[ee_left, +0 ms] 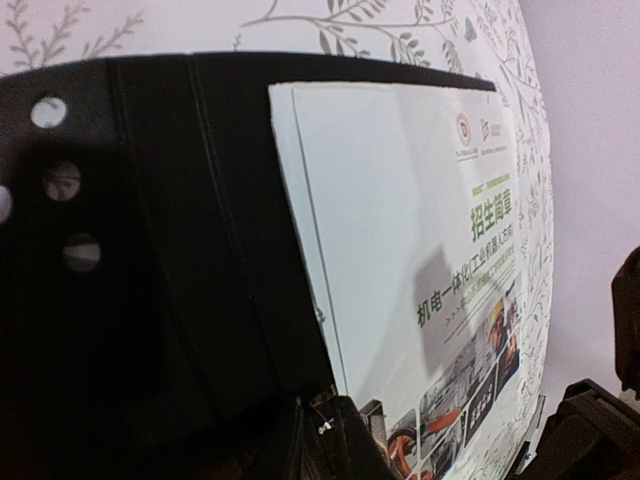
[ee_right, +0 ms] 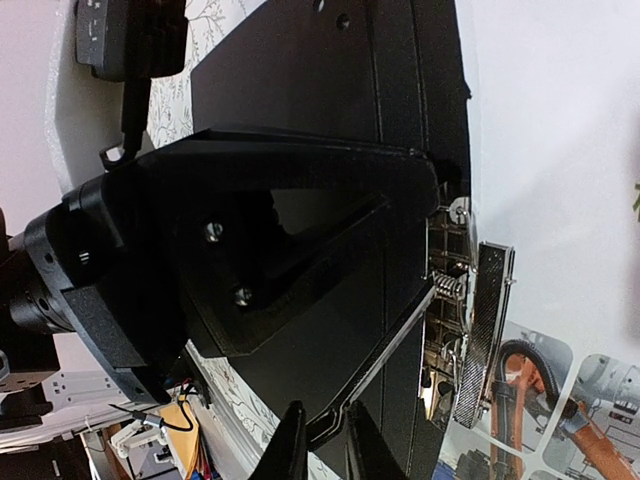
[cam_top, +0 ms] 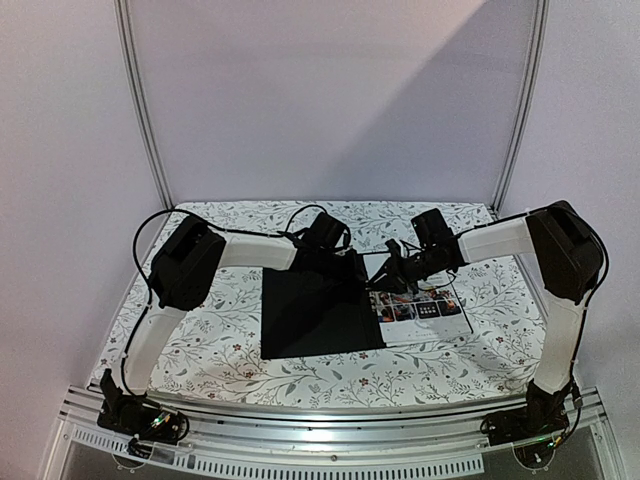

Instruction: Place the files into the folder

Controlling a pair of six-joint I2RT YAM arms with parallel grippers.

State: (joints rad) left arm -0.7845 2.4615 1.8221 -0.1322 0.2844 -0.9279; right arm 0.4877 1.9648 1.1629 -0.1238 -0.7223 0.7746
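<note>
From above, the folder (cam_top: 310, 320) lies open in the middle of the flower-patterned table (cam_top: 200, 350), its black inside facing up. The files (cam_top: 428, 308) lie on its right part, a band of coloured photos showing on the top sheet. The two arms reach in from either side and meet over the far edge of the folder. The left pincer (cam_top: 347, 263) and the right pincer (cam_top: 393, 272) are near each other there, but both are too dark and small in this view to show how their jaws stand. The left wrist view brings the paper close. It shows a white sheet with red logos, printed text and photos of orange machines, set square on the black board, with a strip of black showing past its top edge and four round holes in the board on the left. The left pincer's tips appear at the bottom, pressed close together at the sheet's left edge, but whether they pinch anything I cannot tell. The right wrist view alone shows a metal spring clip (ee_right: 452, 300) fixed along the folder's spine beside the sheet's edge. The left pincer's broad black finger reaches in just beside the clip. The right pincer's own tips sit at the bottom, drawn nearly together, and a thin black strip runs toward the gap.
</note>
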